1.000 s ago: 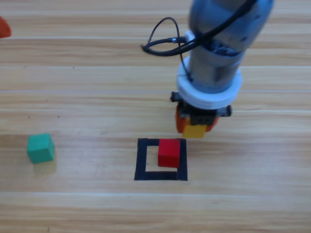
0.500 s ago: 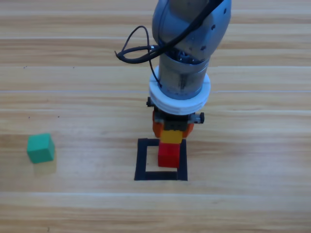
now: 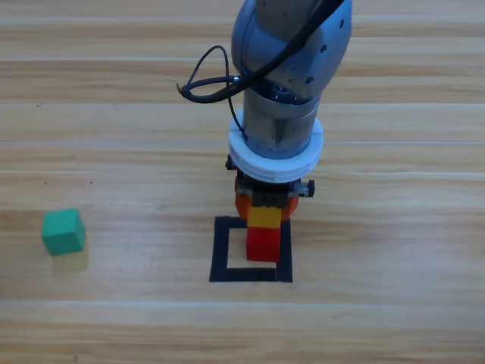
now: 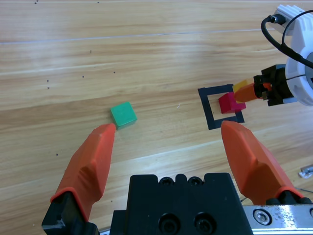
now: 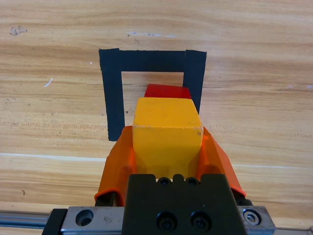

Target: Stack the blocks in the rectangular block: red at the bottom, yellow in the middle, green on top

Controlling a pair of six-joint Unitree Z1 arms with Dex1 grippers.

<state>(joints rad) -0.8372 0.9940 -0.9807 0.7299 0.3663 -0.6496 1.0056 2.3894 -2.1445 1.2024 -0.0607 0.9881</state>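
Moving in from the right, the right gripper (image 3: 264,210) now holds the yellow cube (image 3: 264,217) just over the red cube (image 3: 262,244) inside the black tape square (image 3: 220,254). Yellow sits clamped between the jaws by its flat sides; it looks light, rigid, easy to pinch. The left gripper (image 4: 168,147) waits wide open, with the green cube (image 3: 63,231) well apart.

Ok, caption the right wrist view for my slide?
Right pincer holding the yellow cube over the red cube inside the black tape square.
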